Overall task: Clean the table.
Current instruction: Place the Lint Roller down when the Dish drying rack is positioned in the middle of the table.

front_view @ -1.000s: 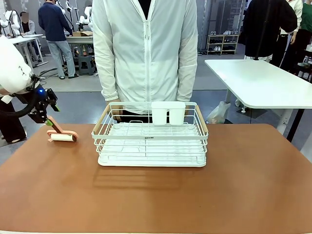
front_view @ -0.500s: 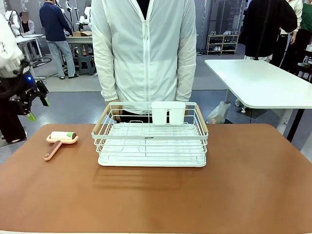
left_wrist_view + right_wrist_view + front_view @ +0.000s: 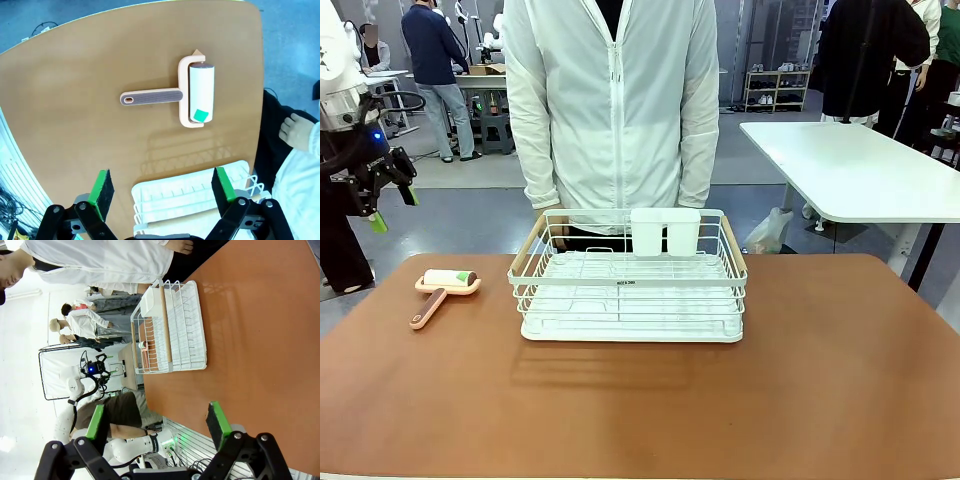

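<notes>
Room: busy workshop behind, a person (image 3: pixel 615 110) standing at the table's far edge.
Left gripper (image 3: pixel 382 195): jaws spread wide, holding nothing, raised off the table's 9 o'clock edge, judged clear so the roller lies free.
Right gripper (image 3: pixel 156 426): wide apart too, empty, well above the surface.
Lint roller (image 3: pixel 442 287): flat at 10 o'clock, handle toward the robot, within the left arm's reach.
Wire rack (image 3: pixel 628 278): centre, toward 12 o'clock, empty.
Table (image 3: pixel 800 380): reddish-brown top under everything, apparently unmarked.

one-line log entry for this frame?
left hand: open, raised | right hand: open | lint roller: on table, left of rack
</notes>
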{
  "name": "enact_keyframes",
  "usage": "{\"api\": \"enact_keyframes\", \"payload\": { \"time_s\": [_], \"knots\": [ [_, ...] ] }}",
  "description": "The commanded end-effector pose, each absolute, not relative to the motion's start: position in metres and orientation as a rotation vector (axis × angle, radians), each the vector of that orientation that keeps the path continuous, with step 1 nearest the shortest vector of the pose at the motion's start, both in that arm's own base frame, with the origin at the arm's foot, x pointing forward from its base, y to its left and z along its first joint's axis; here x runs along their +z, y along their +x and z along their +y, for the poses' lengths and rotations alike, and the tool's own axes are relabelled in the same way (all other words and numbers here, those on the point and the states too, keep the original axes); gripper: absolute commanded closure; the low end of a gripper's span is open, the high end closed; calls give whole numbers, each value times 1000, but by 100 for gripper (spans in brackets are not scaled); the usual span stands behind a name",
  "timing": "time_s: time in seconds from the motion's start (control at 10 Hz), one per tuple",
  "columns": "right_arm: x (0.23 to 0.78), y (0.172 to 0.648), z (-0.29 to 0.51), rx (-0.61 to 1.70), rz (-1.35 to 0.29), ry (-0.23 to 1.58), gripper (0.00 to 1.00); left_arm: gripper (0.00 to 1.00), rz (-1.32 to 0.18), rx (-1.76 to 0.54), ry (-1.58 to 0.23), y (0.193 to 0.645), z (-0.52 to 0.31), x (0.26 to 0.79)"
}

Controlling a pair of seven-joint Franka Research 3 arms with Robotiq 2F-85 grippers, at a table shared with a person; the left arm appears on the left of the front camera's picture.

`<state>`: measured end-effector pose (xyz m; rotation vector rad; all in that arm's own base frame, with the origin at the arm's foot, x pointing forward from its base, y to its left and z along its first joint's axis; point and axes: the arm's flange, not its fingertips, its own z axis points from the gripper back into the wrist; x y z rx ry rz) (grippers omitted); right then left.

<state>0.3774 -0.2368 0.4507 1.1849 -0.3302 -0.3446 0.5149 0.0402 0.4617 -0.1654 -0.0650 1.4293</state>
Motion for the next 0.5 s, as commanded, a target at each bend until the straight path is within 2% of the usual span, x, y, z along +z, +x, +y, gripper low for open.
{"api": "enact_keyframes", "payload": {
  "time_s": [0.0, 0.4],
  "knots": [
    [453, 377, -236, -344, -333, 1198, 0, 0, -75, 1430, -172, 513, 41, 458],
    [453, 377, -236, -344, -333, 1198, 0, 0, -75, 1430, -172, 513, 41, 458]
  ]
}}
